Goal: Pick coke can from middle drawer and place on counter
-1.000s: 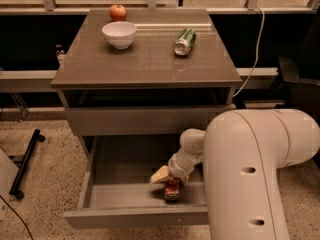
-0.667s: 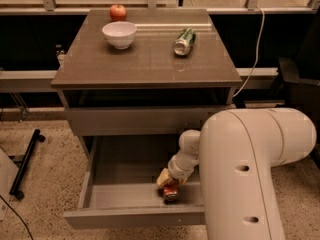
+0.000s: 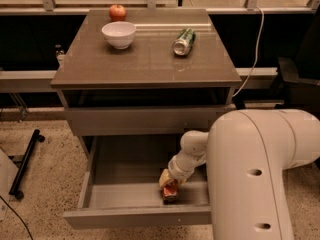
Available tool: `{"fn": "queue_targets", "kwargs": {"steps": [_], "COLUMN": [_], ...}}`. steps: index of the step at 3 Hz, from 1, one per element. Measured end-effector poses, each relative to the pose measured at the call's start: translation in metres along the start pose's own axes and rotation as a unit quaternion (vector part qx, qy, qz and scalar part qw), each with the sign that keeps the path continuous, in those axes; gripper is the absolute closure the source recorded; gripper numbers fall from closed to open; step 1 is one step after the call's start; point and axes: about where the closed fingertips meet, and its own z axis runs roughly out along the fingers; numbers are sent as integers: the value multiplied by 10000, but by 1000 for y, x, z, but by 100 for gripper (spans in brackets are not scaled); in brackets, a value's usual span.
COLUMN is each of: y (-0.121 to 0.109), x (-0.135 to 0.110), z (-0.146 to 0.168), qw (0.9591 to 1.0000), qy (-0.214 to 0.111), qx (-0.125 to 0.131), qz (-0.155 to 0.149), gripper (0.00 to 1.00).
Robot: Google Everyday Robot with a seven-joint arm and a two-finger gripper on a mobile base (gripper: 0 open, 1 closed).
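Observation:
The coke can (image 3: 170,191), red, stands on the grey floor of the open middle drawer (image 3: 120,196), near its front right. My gripper (image 3: 167,180) reaches down into the drawer from the right and sits right on top of the can, hiding its upper part. The big white arm (image 3: 255,174) fills the lower right of the view. The glossy grey-brown counter (image 3: 145,64) is the cabinet top above the drawer.
On the counter stand a white bowl (image 3: 118,34), a red apple (image 3: 117,12) behind it, and a green can (image 3: 183,41) lying on its side at the right. A shallower closed drawer front (image 3: 140,120) sits above the open drawer. A black stand (image 3: 25,161) lies on the floor at the left.
My gripper has closed on the coke can. The can has stayed in place on the drawer floor.

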Motion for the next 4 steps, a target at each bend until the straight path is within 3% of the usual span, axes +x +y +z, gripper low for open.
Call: {"fn": "queue_targets", "kwargs": {"steps": [1, 2, 3, 4], "y": [26, 56, 85, 109], "x": [-9, -8, 10, 37], "z": [-39, -87, -138, -190], "qw": [9967, 9819, 9560, 9181], "qy": [-520, -1088, -1477, -1826], "qx": [-538, -1288, -1986, -2483], "qz": [-319, -865, -1574, -2491], "gripper": [100, 100, 100, 100]}}
